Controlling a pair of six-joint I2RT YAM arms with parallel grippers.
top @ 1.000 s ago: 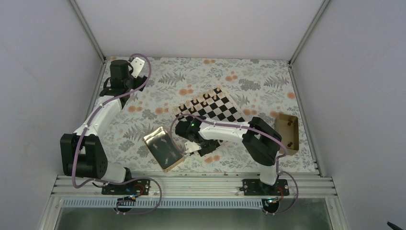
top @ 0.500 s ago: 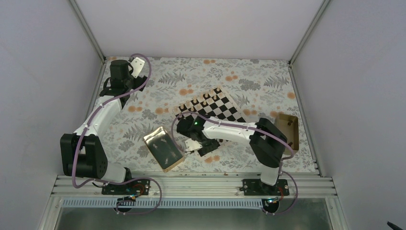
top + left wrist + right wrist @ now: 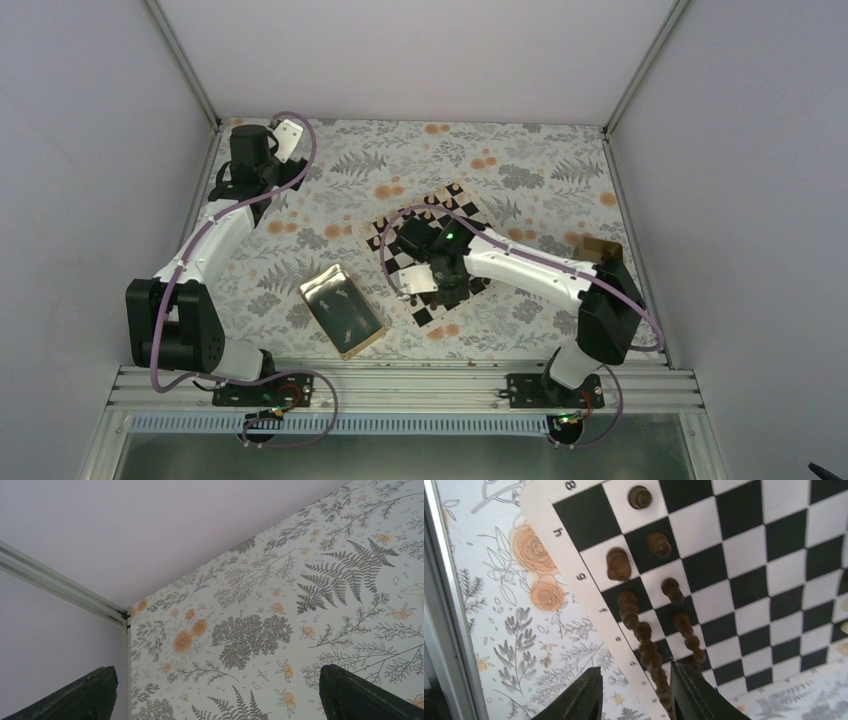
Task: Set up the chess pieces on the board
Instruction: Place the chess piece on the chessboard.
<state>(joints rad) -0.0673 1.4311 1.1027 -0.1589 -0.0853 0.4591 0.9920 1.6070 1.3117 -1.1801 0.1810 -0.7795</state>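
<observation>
Currently, the right claw (image 3: 634, 670) hovers over the board (image 3: 574, 560), jaws apart, gripping nothing. Two rows of dark pieces (image 3: 618, 564) stand along its lettered edge. The left claw (image 3: 216, 670) is spread wide and empty over the tabletop (image 3: 300, 555), at its far-left corner.

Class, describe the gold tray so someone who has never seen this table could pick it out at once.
Find the checkered board in the middle of the floral table. Just left of it, toward the near edge, lies the gold tray: the only shiny, metallic rectangle there.
</observation>
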